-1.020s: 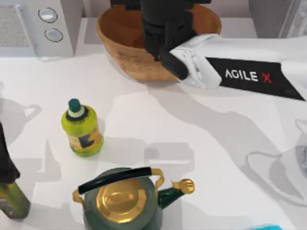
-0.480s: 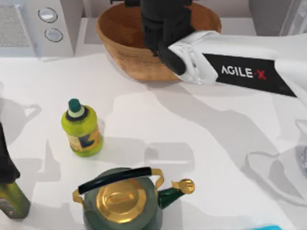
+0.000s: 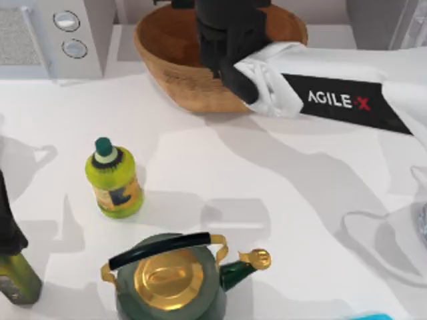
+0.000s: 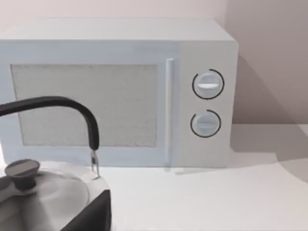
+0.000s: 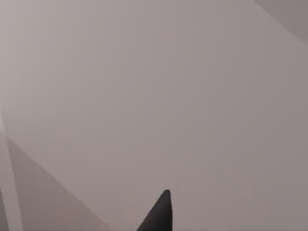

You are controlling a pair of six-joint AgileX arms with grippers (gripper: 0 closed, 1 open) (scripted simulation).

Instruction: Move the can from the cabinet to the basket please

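Note:
The tan woven basket (image 3: 180, 73) stands at the back middle of the table. My right arm reaches in from the right, and the black body of my right gripper (image 3: 229, 30) hangs over the basket's inside, covering much of it. Its fingers point away from the top camera. One dark fingertip (image 5: 161, 211) shows in the right wrist view against a plain wall. The can is hidden. A corner of the grey cabinet (image 3: 377, 23) with its white door frame sits at the back right. My left arm's wrist view faces the microwave.
A white microwave (image 3: 53, 33) stands at the back left. A yellow-green bottle (image 3: 115, 179) stands left of centre, a green and gold kettle (image 3: 170, 277) at the front, an olive bottle (image 3: 13, 267) at the left edge and a clear glass piece (image 3: 407, 233) at the right.
My right arm has drawn slightly toward the back of the table, bringing the gripper further over the basket. In the last half second it has barely moved.

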